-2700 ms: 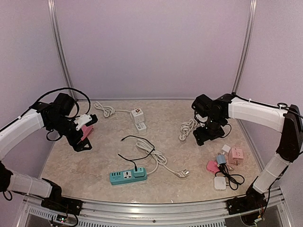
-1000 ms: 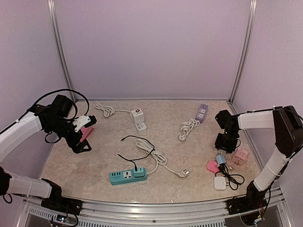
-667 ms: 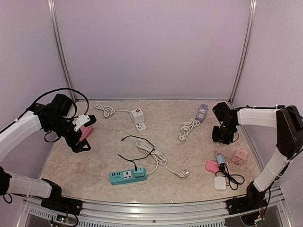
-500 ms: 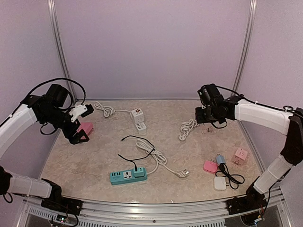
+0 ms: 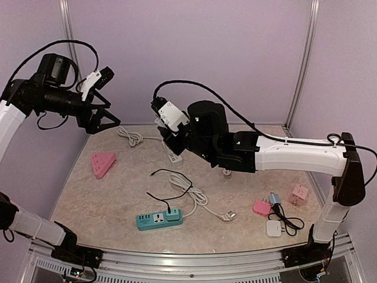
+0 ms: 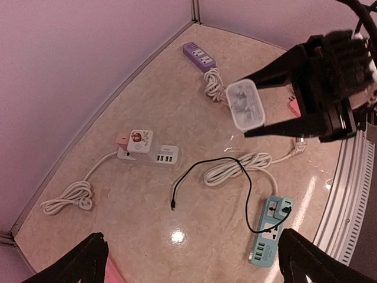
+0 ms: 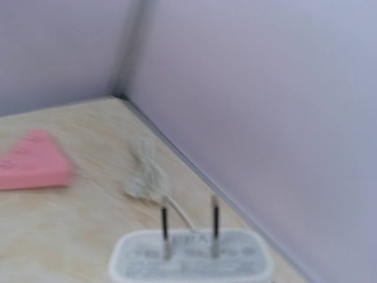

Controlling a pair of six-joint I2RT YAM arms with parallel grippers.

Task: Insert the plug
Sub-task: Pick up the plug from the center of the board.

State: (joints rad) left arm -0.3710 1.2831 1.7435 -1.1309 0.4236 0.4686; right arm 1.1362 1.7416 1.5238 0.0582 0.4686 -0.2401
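My right gripper (image 5: 169,116) is raised over the middle back of the table and is shut on a white two-prong plug (image 5: 172,111). The plug shows between its black fingers in the left wrist view (image 6: 244,105), and with its prongs up in the right wrist view (image 7: 191,254). My left gripper (image 5: 105,118) is open and empty, held high at the back left; its fingertips (image 6: 88,259) frame the table from above. A teal power strip (image 5: 159,219) lies at the front, with a teal adapter and a black cable plugged in. A white power strip (image 6: 147,154) lies behind it.
A pink triangular strip (image 5: 103,163) lies at the left. A purple strip (image 6: 199,54) lies at the back right. A coiled white cord (image 5: 194,194) and its plug (image 5: 227,216) lie mid-table. Pink, white and blue adapters (image 5: 274,228) cluster at the front right.
My right arm swung from the right side across to the middle back, rising with the white plug. My left arm lifted away from the pink strip, which now lies on the table.
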